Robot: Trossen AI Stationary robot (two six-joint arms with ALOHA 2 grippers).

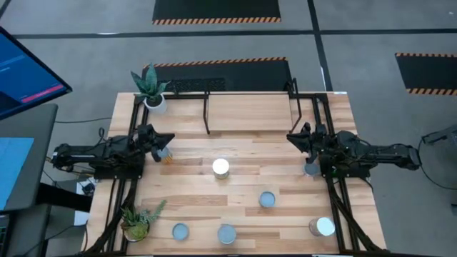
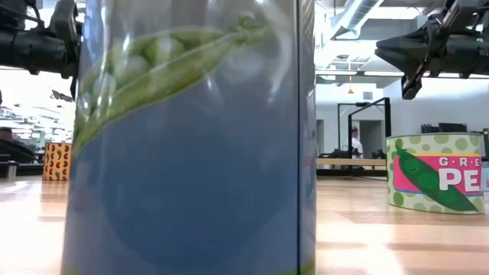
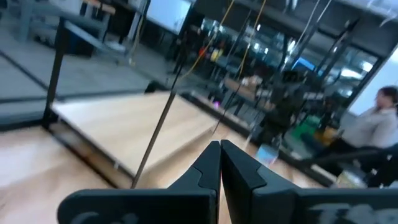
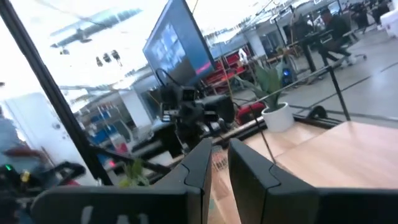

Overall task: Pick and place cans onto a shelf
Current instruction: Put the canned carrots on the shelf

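Note:
Several cans with round silver tops stand upright on the wooden table: one at the middle (image 1: 221, 167), one to its near right (image 1: 267, 199), three along the near edge (image 1: 180, 231) (image 1: 226, 233) (image 1: 323, 227), one by each arm (image 1: 166, 153) (image 1: 311, 168). The shelf (image 1: 250, 111), a light board on a black frame, stands at the far edge. My left gripper (image 1: 170, 140) hovers at the left, shut and empty. My right gripper (image 1: 290, 135) hovers at the right, fingers together but for a narrow slit, empty. In the low view a pea-labelled can (image 2: 191, 137) fills the front.
A potted plant (image 1: 150, 89) stands at the table's far left corner, another (image 1: 136, 221) at the near left corner. The shelf's black legs (image 1: 207, 114) come down onto the table. A monitor (image 1: 28, 71) stands beyond the left edge. A person (image 3: 379, 124) is in the room behind.

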